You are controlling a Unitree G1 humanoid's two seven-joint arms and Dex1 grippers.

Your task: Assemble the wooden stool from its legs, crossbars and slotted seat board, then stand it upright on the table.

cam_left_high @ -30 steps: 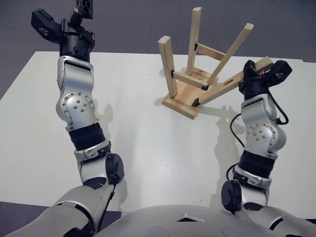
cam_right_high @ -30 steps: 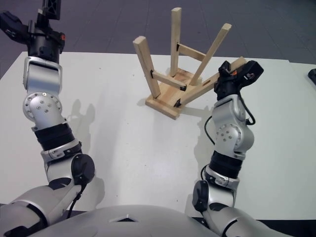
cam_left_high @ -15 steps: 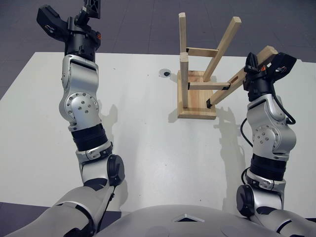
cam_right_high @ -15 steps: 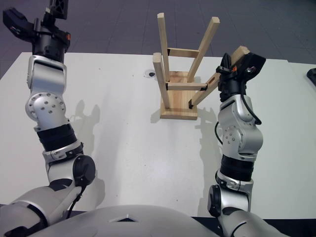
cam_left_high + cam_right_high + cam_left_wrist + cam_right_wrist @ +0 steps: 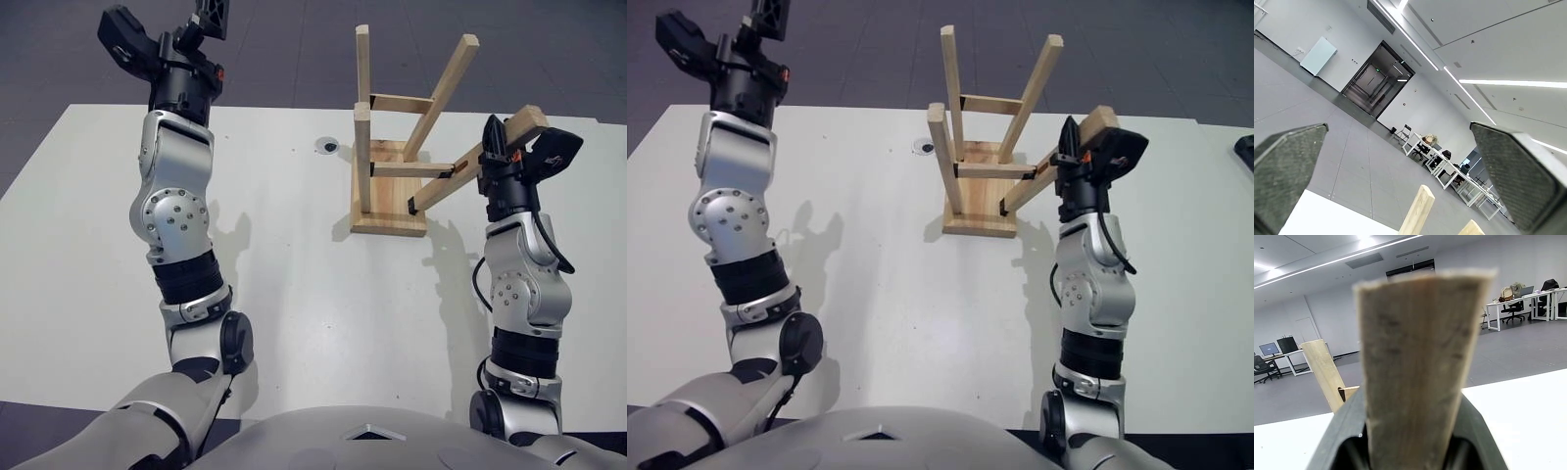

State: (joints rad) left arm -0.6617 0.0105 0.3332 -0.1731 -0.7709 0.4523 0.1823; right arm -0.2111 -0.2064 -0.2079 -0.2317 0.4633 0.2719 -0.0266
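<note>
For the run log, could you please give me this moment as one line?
stool: upside down on table | right gripper: shut on leg | left gripper: open, raised

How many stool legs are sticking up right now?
4 legs. Two rise from the seat board's left side, one nearer and one farther. One slants up at the far right. The near-right one is held in the right gripper.

Open-plan office, probably doubling as a lab.
White desks (image 5: 1493, 308) with chairs (image 5: 1509, 312) and monitors (image 5: 1268, 348) stood under ceiling strip lights (image 5: 1508, 82).
</note>
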